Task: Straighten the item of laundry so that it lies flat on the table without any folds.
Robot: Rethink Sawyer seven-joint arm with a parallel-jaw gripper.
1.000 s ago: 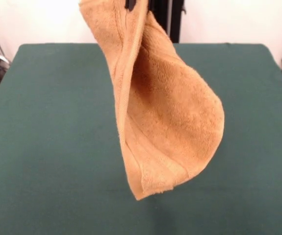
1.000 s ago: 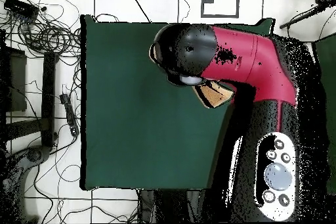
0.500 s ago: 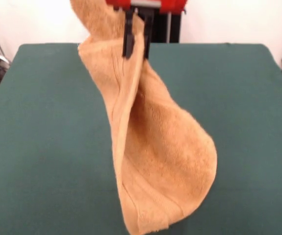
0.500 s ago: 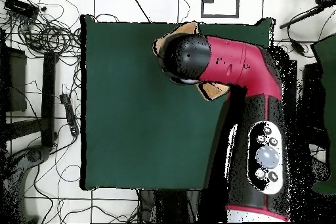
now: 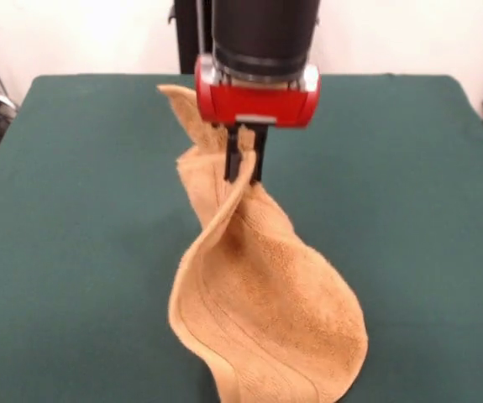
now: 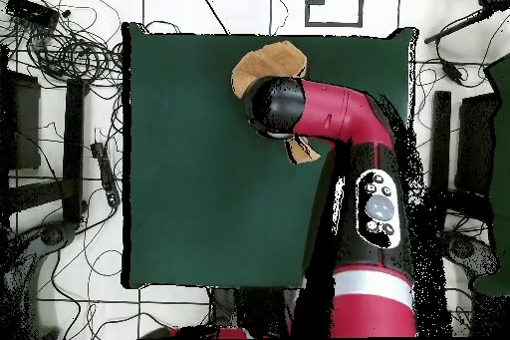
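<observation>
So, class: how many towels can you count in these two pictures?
1. The towel hangs from the tool, which is shut on its upper part; its lower end reaches the table. The arm hides its middle in the overhead view.

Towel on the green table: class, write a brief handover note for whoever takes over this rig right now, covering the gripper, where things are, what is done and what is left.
Gripper: shut on the towel, pinching an upper edge.
Towel: hangs twisted from the grip, its lower end reaching the table near the front edge; the overhead view shows it partly hidden under the arm.
Done: towel picked up.
Left: lay it out flat with no folds, then release.
</observation>
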